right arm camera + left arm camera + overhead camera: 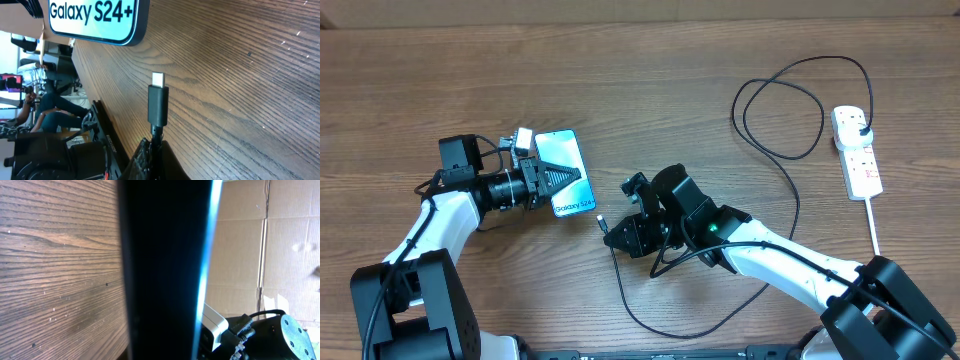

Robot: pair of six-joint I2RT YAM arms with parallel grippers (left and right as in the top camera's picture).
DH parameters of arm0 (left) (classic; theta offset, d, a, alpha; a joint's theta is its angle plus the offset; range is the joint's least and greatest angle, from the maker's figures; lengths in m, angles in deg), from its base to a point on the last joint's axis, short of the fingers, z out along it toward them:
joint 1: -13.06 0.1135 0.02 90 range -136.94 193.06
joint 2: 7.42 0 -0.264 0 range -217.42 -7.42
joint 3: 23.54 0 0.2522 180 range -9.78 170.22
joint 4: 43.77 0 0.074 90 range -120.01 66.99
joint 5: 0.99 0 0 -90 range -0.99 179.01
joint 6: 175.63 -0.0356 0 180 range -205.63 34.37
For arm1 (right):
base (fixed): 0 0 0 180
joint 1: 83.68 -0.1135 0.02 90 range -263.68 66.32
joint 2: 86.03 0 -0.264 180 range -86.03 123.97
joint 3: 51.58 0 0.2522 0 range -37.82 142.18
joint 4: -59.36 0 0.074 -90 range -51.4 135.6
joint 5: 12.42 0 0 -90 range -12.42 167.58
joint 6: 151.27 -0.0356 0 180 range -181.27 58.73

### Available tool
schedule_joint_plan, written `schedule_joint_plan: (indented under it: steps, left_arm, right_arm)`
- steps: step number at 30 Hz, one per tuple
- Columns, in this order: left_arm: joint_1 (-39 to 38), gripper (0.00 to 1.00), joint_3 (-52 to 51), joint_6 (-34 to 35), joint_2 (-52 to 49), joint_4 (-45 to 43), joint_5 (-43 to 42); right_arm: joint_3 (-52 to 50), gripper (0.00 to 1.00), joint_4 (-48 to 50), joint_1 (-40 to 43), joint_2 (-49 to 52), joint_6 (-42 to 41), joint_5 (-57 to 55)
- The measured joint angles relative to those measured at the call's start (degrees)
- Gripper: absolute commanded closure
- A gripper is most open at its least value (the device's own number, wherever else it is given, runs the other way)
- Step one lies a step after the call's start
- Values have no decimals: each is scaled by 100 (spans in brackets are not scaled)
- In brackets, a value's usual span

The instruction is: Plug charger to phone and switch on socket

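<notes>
both hands clamp: left hand on the phone, right hand on the charger, tip toward phone.

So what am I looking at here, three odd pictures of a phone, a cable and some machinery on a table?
Two robot arms work at a wooden table. One picture looks down from above; the other two come from cameras on each arm's wrist. The left end effector is shut on the phone, whose dark edge fills its wrist view. The right end effector is shut on the charger, its metal tip aimed at the phone but not yet in. The cable loops back to the white socket, where its black plug sits.
</notes>
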Motion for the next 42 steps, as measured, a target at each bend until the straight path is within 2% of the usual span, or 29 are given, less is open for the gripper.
schedule_joint_plan:
  steps: [11,22,42]
  left_arm:
    - [0,96,-2,0,0,-33,334]
    - [0,96,-7,7,0,-793,616]
    - [0,96,-7,0,0,-715,785]
  right_arm:
    - [0,96,-140,0,0,2,0]
    - [0,96,-151,0,0,2,-2]
    - [0,96,-146,0,0,-4,-70]
